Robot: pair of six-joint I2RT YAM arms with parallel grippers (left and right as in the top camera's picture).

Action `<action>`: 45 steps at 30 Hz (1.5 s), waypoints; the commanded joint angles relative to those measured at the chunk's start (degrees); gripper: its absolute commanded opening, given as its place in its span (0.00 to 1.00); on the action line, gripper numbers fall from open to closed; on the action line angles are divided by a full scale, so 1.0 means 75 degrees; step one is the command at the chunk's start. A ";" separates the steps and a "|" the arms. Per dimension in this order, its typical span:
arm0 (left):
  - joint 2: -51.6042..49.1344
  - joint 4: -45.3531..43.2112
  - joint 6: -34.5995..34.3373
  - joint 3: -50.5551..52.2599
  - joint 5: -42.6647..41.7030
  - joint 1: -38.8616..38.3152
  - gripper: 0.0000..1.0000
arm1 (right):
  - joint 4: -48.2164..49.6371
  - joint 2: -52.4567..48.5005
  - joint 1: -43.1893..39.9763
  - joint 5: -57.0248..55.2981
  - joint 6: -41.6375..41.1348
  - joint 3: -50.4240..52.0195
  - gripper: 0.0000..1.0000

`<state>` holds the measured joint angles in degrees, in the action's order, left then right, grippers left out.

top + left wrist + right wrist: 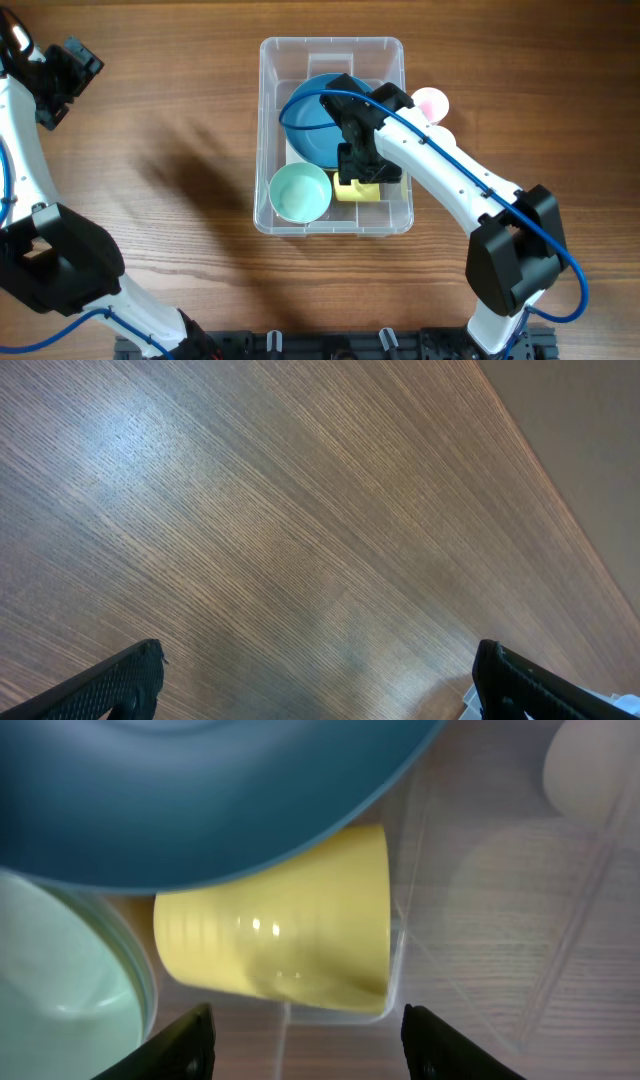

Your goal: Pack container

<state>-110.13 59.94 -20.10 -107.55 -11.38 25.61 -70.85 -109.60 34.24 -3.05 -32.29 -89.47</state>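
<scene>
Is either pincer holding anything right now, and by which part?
Nothing is held. The right pincer stands open over the yellow cup, which lies on its side in the container; the left pincer is open over the table.

The table [160, 150] is warm brown wood with fine, straight grain lines. The container [266, 120] is clear, without colour. Towards its far edge lies a deep blue bowl [310, 125]. In its near left corner is a pale mint green bowl [299, 192], and at its near edge a plain light yellow cup [357, 190]. Outside its far right corner is a pink round thing [431, 101]. The right arm [440, 170] is white with black parts and a blue cable [580, 275].
</scene>
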 commanded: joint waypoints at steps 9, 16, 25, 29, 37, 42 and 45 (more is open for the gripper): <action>0.0213 -0.0017 -0.0067 -0.0149 0.0017 0.0017 1.00 | 0.0755 0.0143 -0.0003 -0.0038 -0.0982 0.0580 0.67; 0.0213 -0.0017 -0.0067 -0.0149 0.0017 0.0017 1.00 | 0.1166 0.0143 -0.0003 0.0338 -0.0810 0.0595 0.65; 0.0213 -0.0017 -0.0067 -0.0149 0.0020 0.0017 1.00 | 0.1443 0.0146 -0.0003 0.0819 -0.0219 0.0414 0.26; 0.0213 -0.0017 -0.0067 -0.0149 0.0017 0.0017 1.00 | 0.1451 0.0251 -0.0003 0.0848 -0.0087 0.0312 0.18; 0.0213 -0.0017 -0.0067 -0.0149 0.0017 0.0017 1.00 | 0.1463 0.0402 -0.0003 0.1209 0.0187 0.0309 0.15; 0.0213 -0.0017 -0.0067 -0.0149 0.0017 0.0017 1.00 | 0.1466 0.0402 -0.0003 0.1574 0.0376 0.0309 0.14; 0.0213 -0.0017 -0.0067 -0.0149 0.0017 0.0017 1.00 | 0.1413 0.0402 -0.0003 0.1775 0.0513 0.0309 0.13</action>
<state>-110.13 59.94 -20.10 -107.55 -11.38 25.61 -59.94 -108.51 34.04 6.92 -30.33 -85.76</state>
